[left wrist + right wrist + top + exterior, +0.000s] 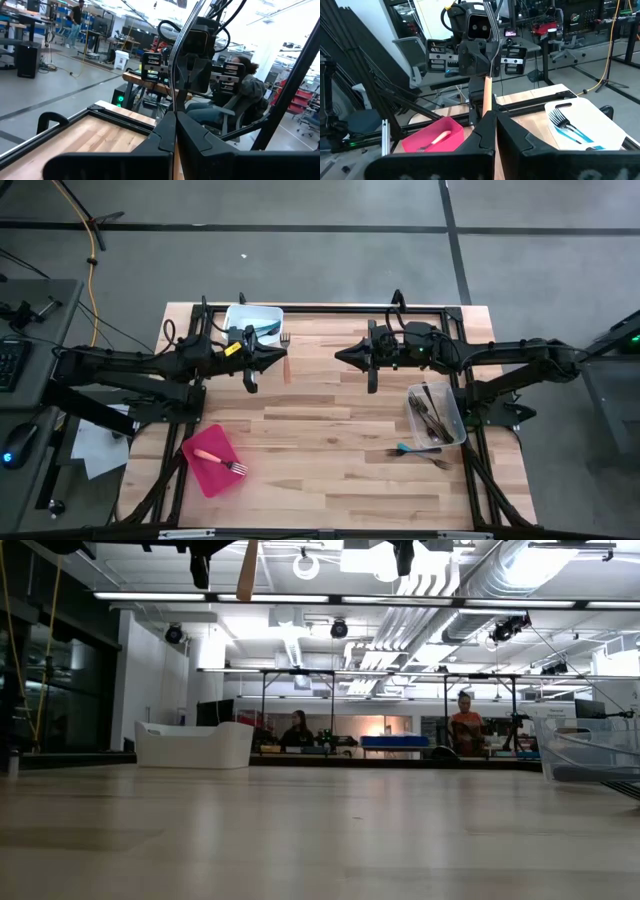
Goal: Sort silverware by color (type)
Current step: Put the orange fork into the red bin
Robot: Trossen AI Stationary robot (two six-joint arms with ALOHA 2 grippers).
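My left gripper hangs over the table's far middle, shut on an orange-handled fork. The fork stands upright, tines up and handle down. My right gripper faces it from the right at the same height. It is shut, holds nothing and stays a short gap away from the fork. More silverware lies around: a teal fork in the white tub, an orange fork on the red tray, and dark pieces in the clear tub. My left gripper pinches the fork between its two fingers about where the metal neck meets the orange handle. The fingers lie level, coming from the table's left, across the fork. The fork is lifted clear and upright, its handle hanging below the fingers.
A teal utensil and a dark one lie on the table just near-side of the clear tub. Black frame rails run along the table's edges. Bare wood spreads across the near middle. People sit in the room beyond.
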